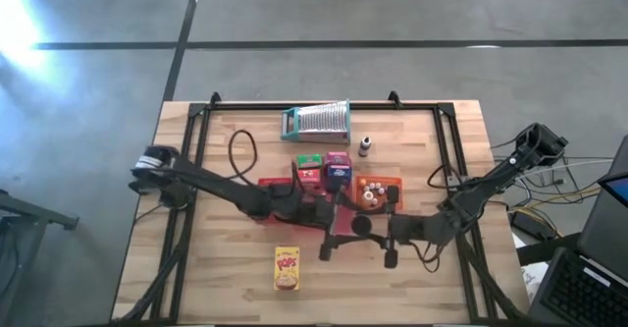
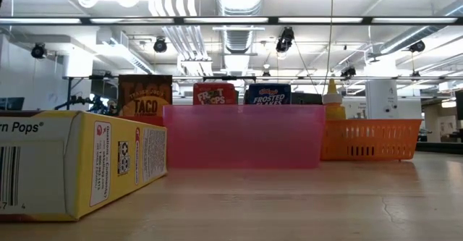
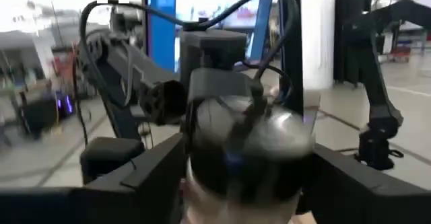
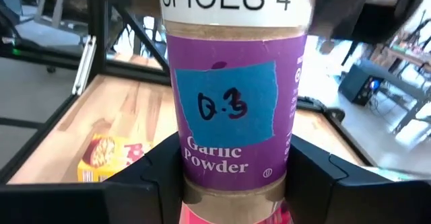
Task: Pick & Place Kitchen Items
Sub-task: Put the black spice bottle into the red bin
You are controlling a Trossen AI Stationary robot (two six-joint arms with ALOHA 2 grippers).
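A garlic powder jar [image 4: 232, 109] with a purple label, a blue tape patch and a white-labelled cap stands upright in the air over the middle of the table. My left gripper [image 1: 329, 215] and my right gripper [image 1: 378, 231] meet there, the right shut on it, the left opening around it. The left wrist view shows the jar's upper end [image 3: 249, 143] blurred, between the left fingers. A yellow Corn Pops box [image 1: 287, 268] lies flat on the table near the front edge. My left gripper has the jar's capped upper end [image 3: 250, 126] between its two fingers [image 3: 151, 173], coming level from the table's left. The picture is blurred, so how closely the fingers sit shows poorly. The jar is clear of the table. My right gripper pinches the jar's lower part, just under the words Garlic Powder [image 4: 269, 173], between its two fingers [image 4: 313, 177]. They come about level from the table's right and lie across the jar. The jar stands upright in the hold, lifted clear.
A red tray [image 1: 270, 185] and an orange tray [image 1: 392, 182] with small bottles lie under the arms. Behind them stand a green box [image 1: 310, 167], a pink box [image 1: 338, 165], a tiny bottle [image 1: 365, 147] and a ribbed silver piece [image 1: 316, 121]. Bare wood lies at both front corners.
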